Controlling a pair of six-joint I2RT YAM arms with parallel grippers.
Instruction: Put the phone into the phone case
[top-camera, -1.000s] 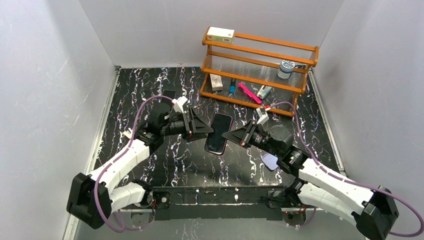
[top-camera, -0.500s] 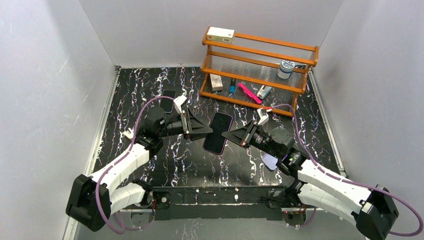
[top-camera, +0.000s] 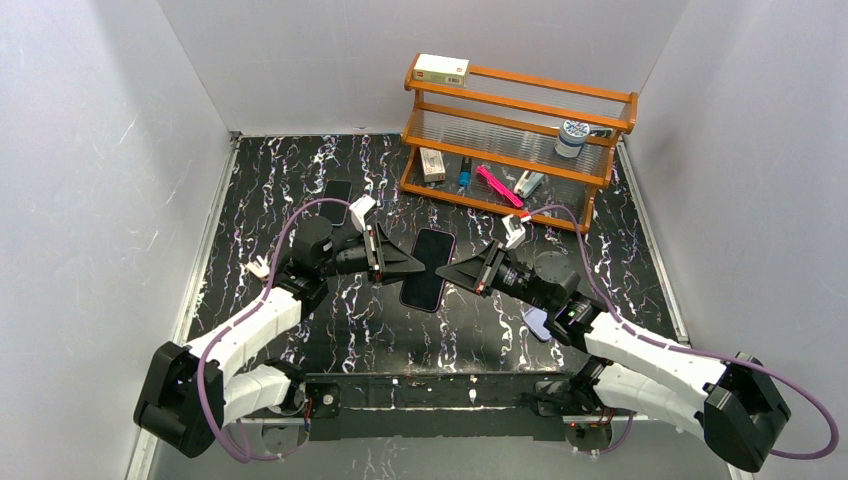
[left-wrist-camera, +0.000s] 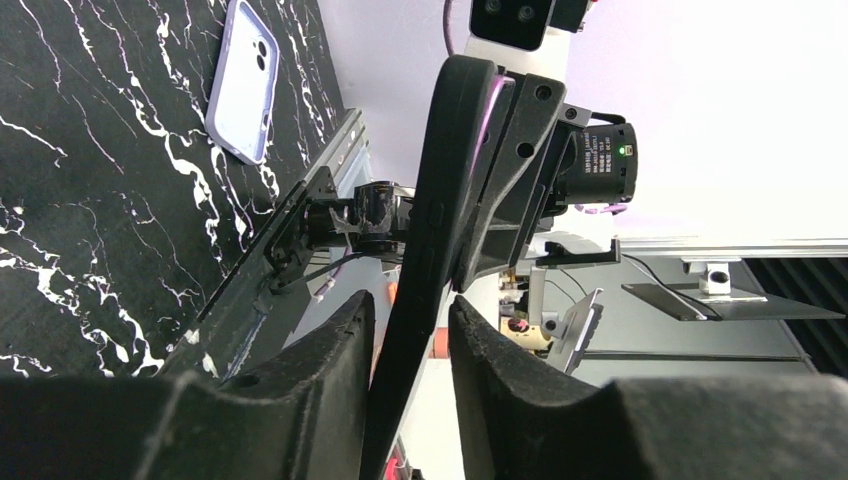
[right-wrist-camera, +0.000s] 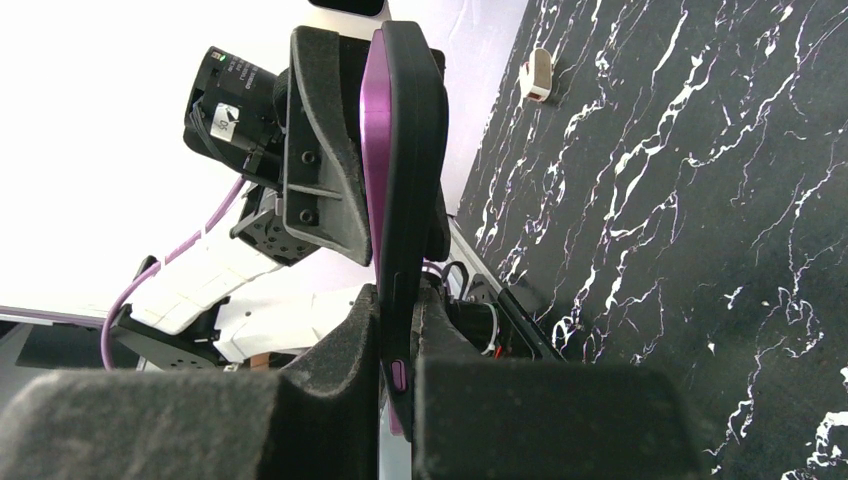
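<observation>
So here's what we've got. The phone (top-camera: 427, 270) is up between the two arms, near the middle of the surface (top-camera: 280, 170), and both wrist cameras see it edge-on. One long side goes to each arm.

The right gripper (top-camera: 448, 272) is clamped on the phone's right edge. In its own camera, the fingers (right-wrist-camera: 330, 380) sit tight on both faces of the phone (right-wrist-camera: 405, 150) with no gap that we can spot. A purple strip runs along the phone's edge.

The left gripper (top-camera: 405, 267) is set narrow around the opposite edge. In its camera, the phone (left-wrist-camera: 430, 230) runs between the fingers (left-wrist-camera: 320, 350). We see slivers of light on both sides lower down, so we can't tell if it's really pinching or just cradling.

The black case is on the phone, and a lavender phone or case (top-camera: 538, 322) lies on the surface near the front right, mostly tucked under the right arm in the top view. The left wrist view shows it better. There it lies flat with its camera area visible, well apart from the phone.

Other stuff: a second dark phone (top-camera: 338, 190) lies flat further back on the left, and an orange shelf (top-camera: 545, 88) with odds and ends stands at the back right.
</observation>
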